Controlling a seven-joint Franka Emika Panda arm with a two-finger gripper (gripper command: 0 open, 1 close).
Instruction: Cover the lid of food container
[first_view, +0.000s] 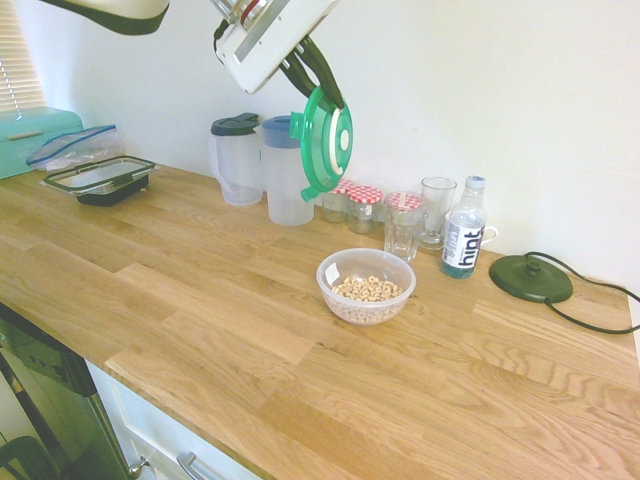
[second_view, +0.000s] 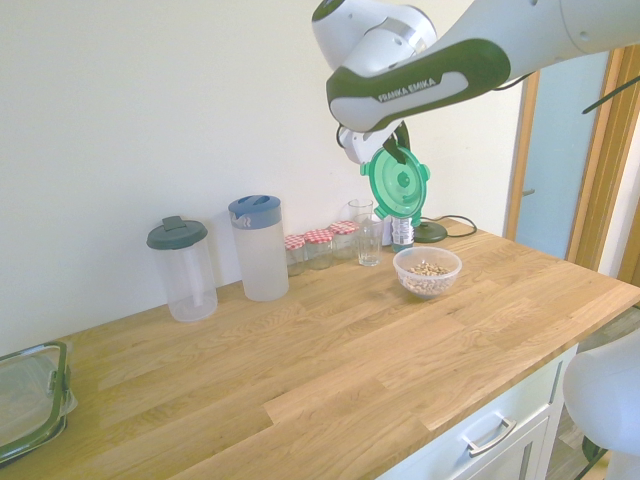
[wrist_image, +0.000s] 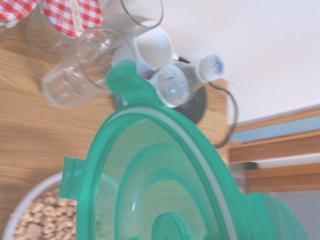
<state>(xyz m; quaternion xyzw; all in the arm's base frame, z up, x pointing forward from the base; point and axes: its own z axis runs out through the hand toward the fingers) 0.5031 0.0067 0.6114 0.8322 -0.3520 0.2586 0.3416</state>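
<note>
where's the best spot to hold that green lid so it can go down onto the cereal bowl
By its rim, as the gripper does now: shut on the green lid at its upper edge, so the lid hangs nearly on edge in the air. An edge grip leaves the underside free to meet the cereal bowl; the lid must first tilt flat.

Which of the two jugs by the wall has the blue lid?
The frosted jug nearer the red-checked jars; the other jug has a dark grey-green lid.

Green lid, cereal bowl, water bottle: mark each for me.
green lid (first_view: 327, 143), first exterior view, on its face
cereal bowl (first_view: 366, 287), first exterior view, on the cereal inside
water bottle (first_view: 464, 235), first exterior view, on its label
</note>
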